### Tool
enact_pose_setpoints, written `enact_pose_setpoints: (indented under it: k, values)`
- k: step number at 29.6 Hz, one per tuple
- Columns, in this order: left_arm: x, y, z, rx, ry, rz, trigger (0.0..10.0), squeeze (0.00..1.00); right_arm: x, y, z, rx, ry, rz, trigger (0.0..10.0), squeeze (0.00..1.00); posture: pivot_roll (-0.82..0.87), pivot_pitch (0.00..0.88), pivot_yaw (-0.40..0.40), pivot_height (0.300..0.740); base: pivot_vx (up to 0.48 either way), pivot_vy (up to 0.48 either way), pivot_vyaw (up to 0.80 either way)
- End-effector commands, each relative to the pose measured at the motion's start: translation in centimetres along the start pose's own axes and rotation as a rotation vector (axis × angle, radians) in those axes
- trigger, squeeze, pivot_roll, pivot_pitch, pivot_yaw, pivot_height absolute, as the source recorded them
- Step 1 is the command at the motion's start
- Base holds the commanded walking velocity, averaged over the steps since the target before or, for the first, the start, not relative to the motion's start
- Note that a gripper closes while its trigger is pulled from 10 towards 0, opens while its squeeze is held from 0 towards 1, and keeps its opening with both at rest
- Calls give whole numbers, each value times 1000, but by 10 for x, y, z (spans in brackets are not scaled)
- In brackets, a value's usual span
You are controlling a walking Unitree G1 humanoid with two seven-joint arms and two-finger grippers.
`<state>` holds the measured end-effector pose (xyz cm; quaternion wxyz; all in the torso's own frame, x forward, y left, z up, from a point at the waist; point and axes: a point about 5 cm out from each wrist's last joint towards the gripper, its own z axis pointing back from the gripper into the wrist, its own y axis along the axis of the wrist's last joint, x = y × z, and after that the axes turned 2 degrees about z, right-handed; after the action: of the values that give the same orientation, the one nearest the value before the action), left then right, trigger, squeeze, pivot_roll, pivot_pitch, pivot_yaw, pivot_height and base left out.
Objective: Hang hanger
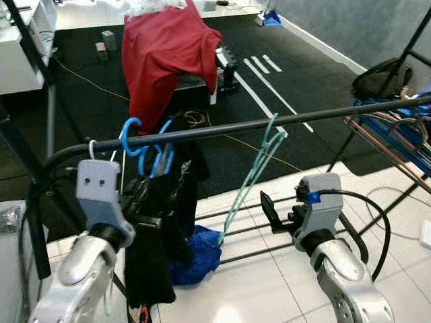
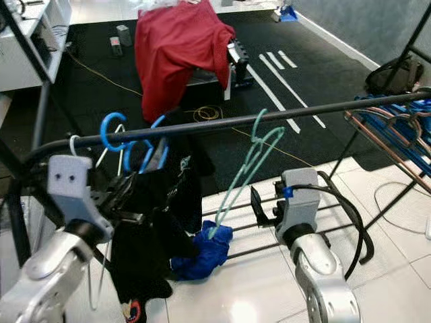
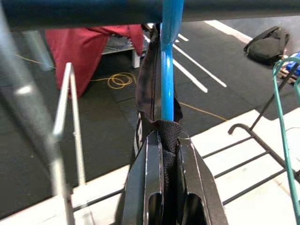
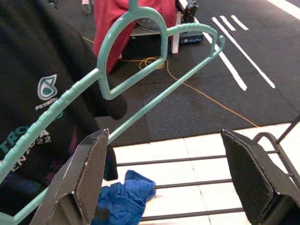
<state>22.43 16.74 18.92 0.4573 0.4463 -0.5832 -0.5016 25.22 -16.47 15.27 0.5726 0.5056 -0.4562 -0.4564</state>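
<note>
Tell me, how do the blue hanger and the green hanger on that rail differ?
The blue hanger carries a black garment; the green hanger is bare. The left gripper is shut on the blue one's garment, while the open right gripper holds nothing, beside the green one. Both hook over the black rail.

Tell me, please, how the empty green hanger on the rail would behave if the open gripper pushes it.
The green hanger hangs from the rail by its hook alone, so it would probably swing or slide. Its frame looks thin and bare, so likely light and fairly stiff. The right gripper is open beside it, not touching.
</note>
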Motion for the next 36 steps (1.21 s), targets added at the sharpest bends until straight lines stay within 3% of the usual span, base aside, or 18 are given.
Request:
enact_pose_setpoints:
  k: [1, 8, 15, 27, 31, 36]
  values:
    - [2, 1, 5, -7, -13, -29, 10000, 0, 0, -2, 1, -12, 3, -20, 10000, 0, -101, 131, -35, 740, -341, 0, 0]
    - [10, -3, 9, -31, -37, -22, 10000, 0, 1, -4, 0, -15, 7, -24, 10000, 0, -103, 120, -40, 740, -455, 0, 0]
    - [19, -9, 10, -78, -134, -57, 10000, 0, 1, -4, -1, -16, 12, -21, 10000, 0, -104, 112, -41, 740, -472, 0, 0]
    - [-3, 12, 0, -19, -130, -62, 10000, 0, 1, -2, -2, -12, 12, -20, 10000, 0, -104, 117, -41, 740, -476, 0, 0]
    - [-17, 18, -6, 12, -76, -67, 10000, 0, 4, 1, -7, -4, 11, -26, 10000, 0, -103, 116, -39, 740, -476, 0, 0]
    - [-21, 18, -9, 15, -66, -67, 10000, 0, 8, 6, -14, 17, 16, -17, 10000, 0, -101, 112, -35, 740, -476, 0, 0]
